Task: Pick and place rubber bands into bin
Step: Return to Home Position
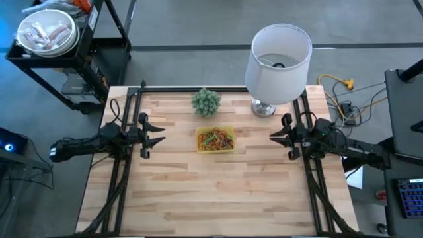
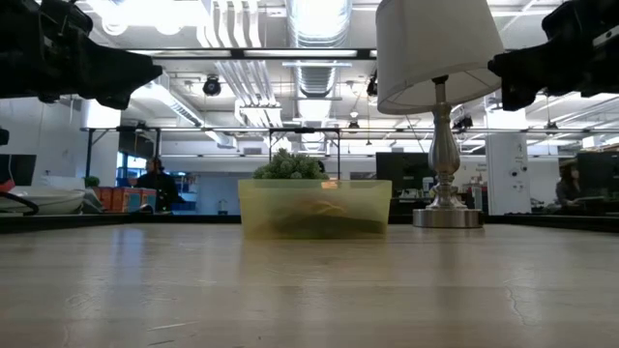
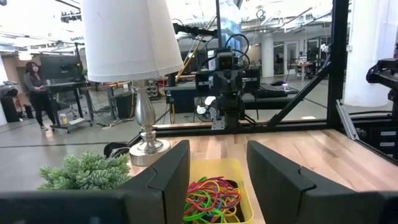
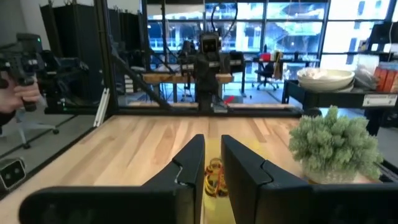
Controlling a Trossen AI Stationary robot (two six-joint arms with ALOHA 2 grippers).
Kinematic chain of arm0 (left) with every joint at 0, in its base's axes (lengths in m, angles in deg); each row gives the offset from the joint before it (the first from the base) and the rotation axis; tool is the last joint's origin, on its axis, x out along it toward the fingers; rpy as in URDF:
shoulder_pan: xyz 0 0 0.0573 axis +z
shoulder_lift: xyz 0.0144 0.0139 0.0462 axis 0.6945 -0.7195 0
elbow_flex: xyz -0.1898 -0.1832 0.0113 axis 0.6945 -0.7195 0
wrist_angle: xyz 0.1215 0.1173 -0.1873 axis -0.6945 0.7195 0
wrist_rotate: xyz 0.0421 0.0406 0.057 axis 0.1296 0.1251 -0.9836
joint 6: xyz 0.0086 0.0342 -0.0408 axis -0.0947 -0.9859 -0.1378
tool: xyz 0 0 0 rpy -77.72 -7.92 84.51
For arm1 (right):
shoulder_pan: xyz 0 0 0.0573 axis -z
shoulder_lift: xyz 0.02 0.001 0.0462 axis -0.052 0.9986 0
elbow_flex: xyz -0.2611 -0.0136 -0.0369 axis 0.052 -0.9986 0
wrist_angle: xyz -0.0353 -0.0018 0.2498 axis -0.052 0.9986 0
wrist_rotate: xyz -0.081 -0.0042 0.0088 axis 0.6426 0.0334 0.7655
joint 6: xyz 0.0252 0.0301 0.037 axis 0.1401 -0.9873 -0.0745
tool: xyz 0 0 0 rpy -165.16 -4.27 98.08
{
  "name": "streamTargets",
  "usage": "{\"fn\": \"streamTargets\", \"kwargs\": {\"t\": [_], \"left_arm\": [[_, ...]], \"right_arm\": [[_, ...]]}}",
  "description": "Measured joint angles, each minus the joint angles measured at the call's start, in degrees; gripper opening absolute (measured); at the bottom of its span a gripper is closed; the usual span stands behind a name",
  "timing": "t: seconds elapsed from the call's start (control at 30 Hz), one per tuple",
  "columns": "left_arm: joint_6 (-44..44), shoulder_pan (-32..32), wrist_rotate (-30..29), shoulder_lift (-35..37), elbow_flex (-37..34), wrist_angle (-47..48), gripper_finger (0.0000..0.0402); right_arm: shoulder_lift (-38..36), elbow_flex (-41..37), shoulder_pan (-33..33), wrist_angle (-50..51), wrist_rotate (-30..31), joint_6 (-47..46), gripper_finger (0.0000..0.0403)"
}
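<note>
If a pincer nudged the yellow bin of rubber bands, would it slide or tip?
Probably slide, not tip: the yellow bin is shallow and sits flat on the wooden table. Likely light, its thin wall looks translucent. The rubber bands lie tangled, so they would probably shift as one clump.

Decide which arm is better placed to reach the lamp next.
Right. The lamp stands on the table's right side, near the right gripper; the left gripper sits beyond the bin.

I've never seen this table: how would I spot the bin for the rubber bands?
Find the white-shaded lamp near a corner of the wooden table. Beside it along that edge stands a green plant, and the bin lies inward of it. It is the only yellow tray, shallow, holding coloured rubber bands.
</note>
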Motion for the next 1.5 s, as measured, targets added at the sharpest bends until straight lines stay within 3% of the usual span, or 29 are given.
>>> {"fn": "streamTargets", "kwargs": {"t": [0.47, 0.83, 1.23, 1.5], "left_arm": [[1.2, 0.0, 0.9, -0.1, 0.0, 0.0, 0.0144], [1.0, 0.0, 0.9, -0.1, 0.0, -0.1, 0.0144], [1.0, 0.0, 0.9, -0.1, 0.0, -0.1, 0.0144], [1.0, 0.0, 0.9, -0.3, 0.0, 0.0, 0.0144]], "right_arm": [[0.0, -2.6, -0.5, -0.5, -0.1, -0.6, 0.0048], [0.1, -4.0, -5.8, -3.5, 0.4, 3.1, 0.0048], [0.5, -4.0, -16.6, -3.6, 13.8, 5.3, 0.0048], [0.5, -4.0, -16.9, -3.4, 15.3, 6.7, 0.0048]]}}
